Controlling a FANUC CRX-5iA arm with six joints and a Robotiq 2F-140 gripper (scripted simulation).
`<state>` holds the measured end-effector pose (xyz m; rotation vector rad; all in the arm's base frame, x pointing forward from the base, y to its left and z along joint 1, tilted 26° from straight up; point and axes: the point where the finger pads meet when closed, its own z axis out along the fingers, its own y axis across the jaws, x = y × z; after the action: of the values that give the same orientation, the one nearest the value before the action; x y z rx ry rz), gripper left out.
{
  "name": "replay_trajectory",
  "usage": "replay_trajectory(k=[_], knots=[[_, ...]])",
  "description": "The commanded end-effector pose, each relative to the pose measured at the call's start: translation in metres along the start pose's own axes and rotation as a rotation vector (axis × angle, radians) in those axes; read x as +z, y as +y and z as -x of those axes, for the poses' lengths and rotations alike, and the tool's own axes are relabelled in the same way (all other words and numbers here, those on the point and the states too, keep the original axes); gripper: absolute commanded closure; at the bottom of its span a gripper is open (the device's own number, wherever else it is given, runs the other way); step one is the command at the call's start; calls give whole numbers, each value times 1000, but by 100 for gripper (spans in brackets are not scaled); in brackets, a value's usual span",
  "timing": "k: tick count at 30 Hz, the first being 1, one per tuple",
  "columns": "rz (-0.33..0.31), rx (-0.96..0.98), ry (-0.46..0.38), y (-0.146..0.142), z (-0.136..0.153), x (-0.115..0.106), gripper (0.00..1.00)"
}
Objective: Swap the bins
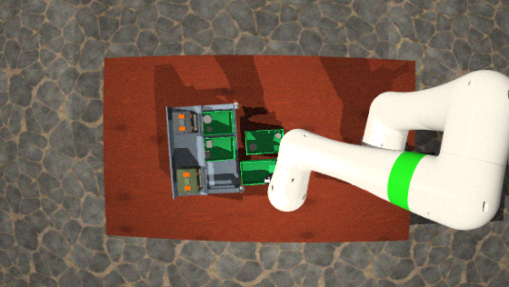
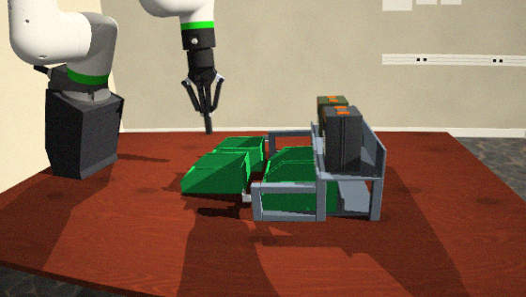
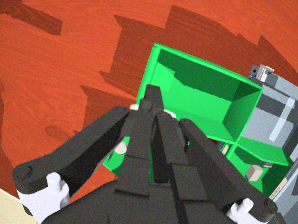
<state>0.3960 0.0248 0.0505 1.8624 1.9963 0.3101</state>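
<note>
My gripper (image 2: 208,130) (image 3: 150,95) is shut with nothing between its fingers. It points down, above the two table bins; the arm hides it in the top view. The empty green bin (image 1: 255,173) (image 2: 255,147) (image 3: 200,102) stands upright on the table, just in front of the shelf gap (image 1: 222,176). The green bin with parts (image 1: 265,144) (image 2: 217,175) stands beside it on the table, with a dark part (image 1: 253,146) and a light part (image 1: 278,135) (image 3: 120,148) inside. In the wrist view my fingers hide much of this bin.
The grey shelf (image 1: 204,150) (image 2: 320,199) holds two green bins with parts (image 1: 223,125) (image 1: 224,152) beside the gap. A grey case (image 1: 182,123) (image 2: 344,141) and an olive case (image 1: 187,181) (image 2: 332,101) stand on its upper board. The table bins stand close to its front.
</note>
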Motion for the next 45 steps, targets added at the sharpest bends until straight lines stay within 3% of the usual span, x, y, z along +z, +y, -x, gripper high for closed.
replay_trajectory(k=[1, 16, 18, 19, 26, 27, 45], knots=[[2, -50, 5, 3, 1, -2, 90], [-6, -928, -35, 67, 45, -41, 90], [-6, -928, -35, 67, 45, -41, 90], [-9, -1080, -38, 69, 47, -43, 90], [-7, -1406, -19, 76, 52, -48, 90], [-1, -1453, -8, 76, 52, -48, 76], [5, -1485, 2, 76, 52, -48, 76]])
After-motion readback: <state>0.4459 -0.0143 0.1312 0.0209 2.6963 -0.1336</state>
